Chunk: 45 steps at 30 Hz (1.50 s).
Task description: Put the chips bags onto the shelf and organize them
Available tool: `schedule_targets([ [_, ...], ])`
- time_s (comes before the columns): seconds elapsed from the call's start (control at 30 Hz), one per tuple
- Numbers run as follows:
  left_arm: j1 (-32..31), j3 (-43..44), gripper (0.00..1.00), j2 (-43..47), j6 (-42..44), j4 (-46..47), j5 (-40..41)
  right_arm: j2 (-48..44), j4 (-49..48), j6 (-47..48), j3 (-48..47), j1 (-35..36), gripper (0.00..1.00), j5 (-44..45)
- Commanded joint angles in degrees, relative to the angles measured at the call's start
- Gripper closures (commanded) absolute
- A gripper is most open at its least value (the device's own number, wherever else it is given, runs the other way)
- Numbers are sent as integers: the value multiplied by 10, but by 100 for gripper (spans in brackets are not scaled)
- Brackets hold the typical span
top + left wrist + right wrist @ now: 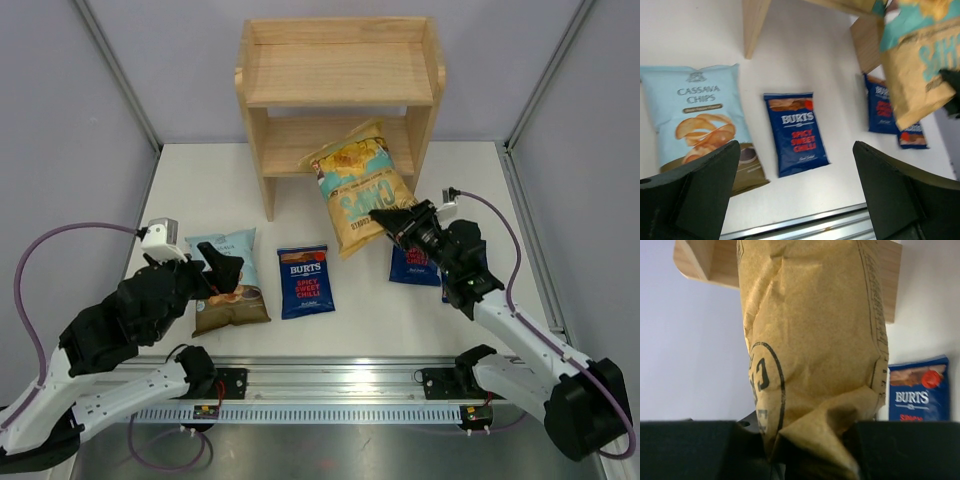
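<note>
My right gripper (385, 220) is shut on the lower edge of the yellow chips bag (358, 185), held tilted in the air with its top at the wooden shelf's (340, 75) lower tier. The bag's brown back fills the right wrist view (810, 340). My left gripper (222, 262) is open and empty above the Cassava Chips bag (227, 280), which lies flat on the table. One Burts bag (304, 281) lies flat at the centre. Two more Burts bags (412, 263) lie under my right arm, also in the left wrist view (885, 107).
The shelf's upper tier is bare wood. Its left leg (266, 180) stands behind the Cassava bag. A metal rail (340, 385) runs along the near table edge. Grey walls close in both sides.
</note>
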<state>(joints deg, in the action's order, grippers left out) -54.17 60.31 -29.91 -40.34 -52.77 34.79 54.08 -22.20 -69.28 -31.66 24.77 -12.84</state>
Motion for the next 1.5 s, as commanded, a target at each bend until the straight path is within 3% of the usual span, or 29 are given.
schedule_targets([
  [0.0, -1, 1, 1, 36, 55, -55, 11, 47, -120, -52, -56, 4, 85, 33],
  [0.17, -1, -76, 1, 110, 69, -20, 35, 116, -108, -79, -103, 4, 87, 101],
  [0.47, -1, -90, 1, 189, 53, -14, 56, 294, -115, -116, -220, 62, 87, 263],
  [0.8, -1, -94, 1, 230, 47, -16, 67, 478, 13, -129, -438, 127, 88, 388],
  [1.1, 0, -94, 1, 249, 44, -17, 72, 588, 75, -143, -585, 164, 88, 371],
  [1.33, 0, -95, 1, 253, 38, -21, 79, 581, 91, -142, -596, 174, 87, 347],
  [1.4, 1, -95, 1, 253, 37, -22, 81, 575, 91, -140, -585, 176, 84, 350],
  [1.47, 0, -95, 1, 252, 35, -23, 83, 568, 96, -143, -579, 174, 72, 353],
])
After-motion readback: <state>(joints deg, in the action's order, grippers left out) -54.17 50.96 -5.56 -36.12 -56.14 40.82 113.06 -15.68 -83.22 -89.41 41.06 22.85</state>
